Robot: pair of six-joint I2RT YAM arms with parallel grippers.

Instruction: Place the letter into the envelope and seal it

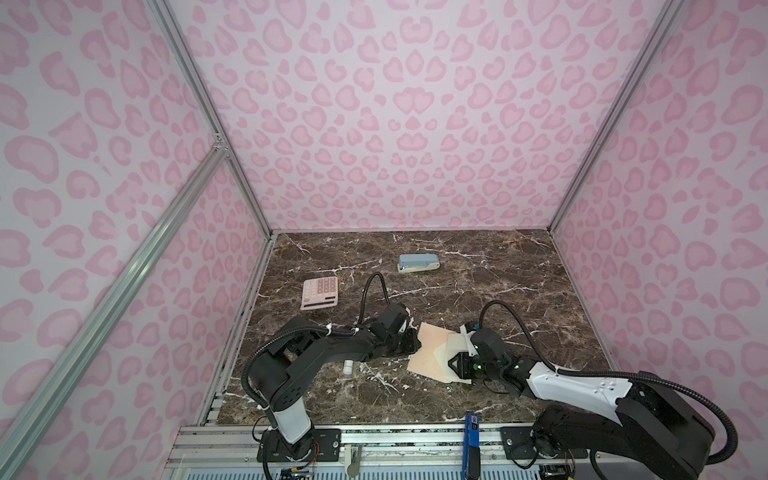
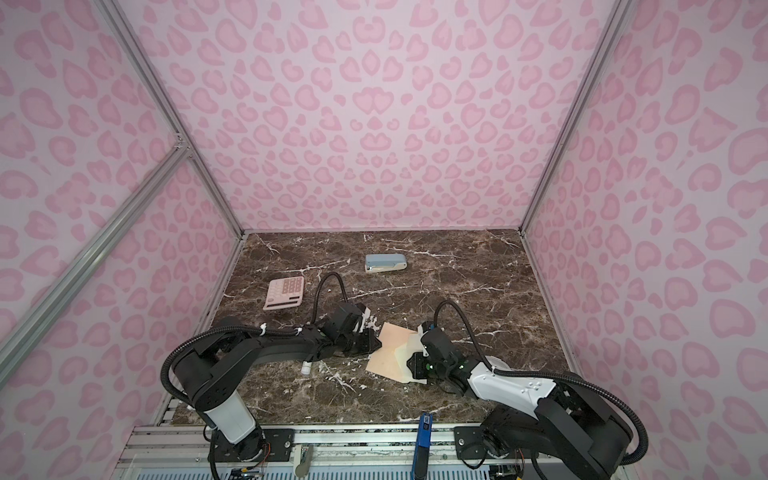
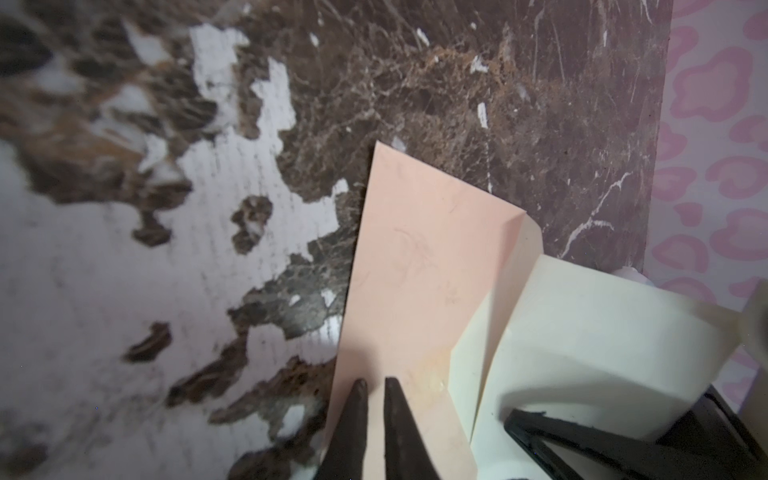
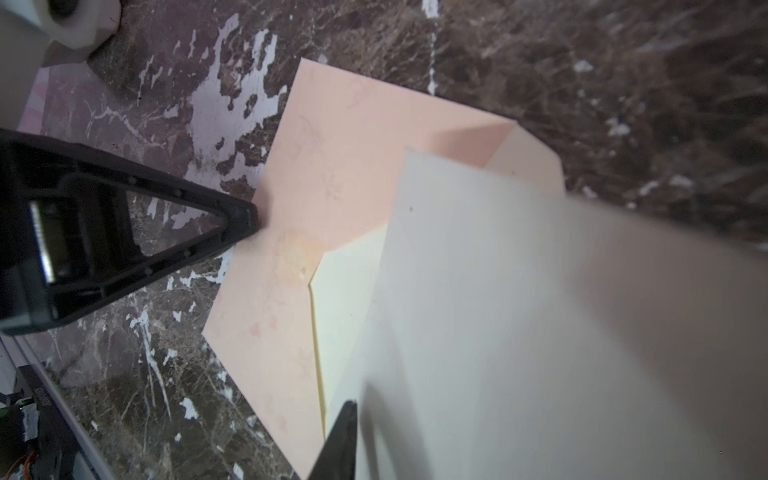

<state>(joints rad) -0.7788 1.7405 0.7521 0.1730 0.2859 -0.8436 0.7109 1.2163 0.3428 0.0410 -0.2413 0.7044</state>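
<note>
Left gripper (image 3: pixel 375 384): from 9 o'clock, fingers nearly together, pressing the envelope (image 3: pixel 415 249).
Right gripper (image 1: pixel 453 365): low, from 3 o'clock; fingers slightly open.

Open tabletop (image 1: pixel 519 282) far right, stapler (image 1: pixel 418 263) far centre, calculator (image 1: pixel 319 293) far left, envelope (image 1: pixel 430 349) lying near centre

Soft, even light, faint shadows on the surface (image 1: pixel 519 266); top views bow at edges, wrist views blur close-up.
</note>
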